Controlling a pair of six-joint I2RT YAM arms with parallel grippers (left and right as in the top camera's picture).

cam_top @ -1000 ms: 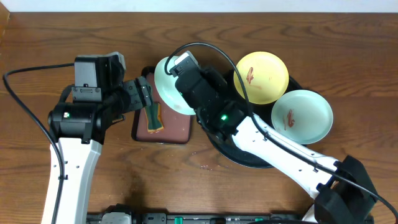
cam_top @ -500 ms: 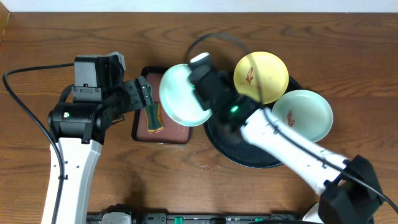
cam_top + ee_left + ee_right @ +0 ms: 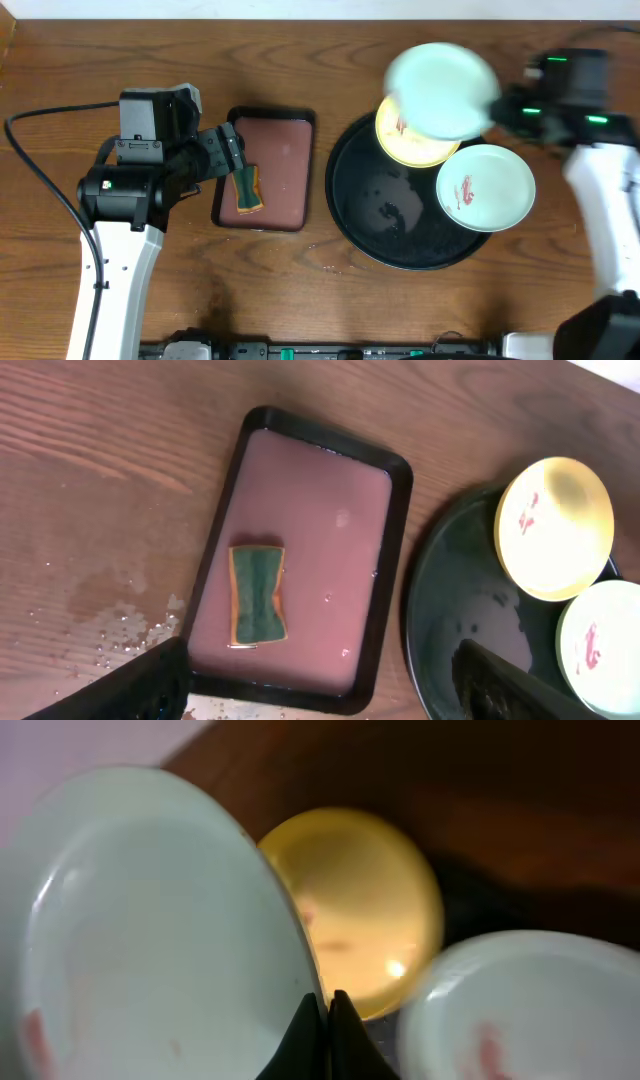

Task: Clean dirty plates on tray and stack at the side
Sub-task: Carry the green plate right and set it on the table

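A brown wooden surface (image 3: 300, 60) is seen from above, with a glossy black tray (image 3: 375, 215) set right of its middle. Two plates are carried on that tray. A yellow plate (image 3: 405, 152) with a red-brown smear lies at its far side. A second blue-green plate (image 3: 485, 190), also smeared, lies just beside it at the tray's right side, overlapping the rim.

The third, a held blue-green plate (image 3: 440, 90), is raised above the tray's far edge, and the yellow plate is partly covered by it in the overhead view (it is blurred there). It is pinched at its rim by the right end effector (image 3: 322, 1020), whose fingers are pressed together on the plate's edge. A faint reddish mark is seen near this plate's rim in the right wrist view.

Left of the black tray, a rectangular tray (image 3: 285, 160) of reddish-brown with a dark rim is placed, and a green sponge (image 3: 257, 593) lies in it. The left end effector (image 3: 233, 152) is held above that tray's left side, spread wide with nothing gripped. Water droplets (image 3: 120, 630) are scattered on the wood beside it.
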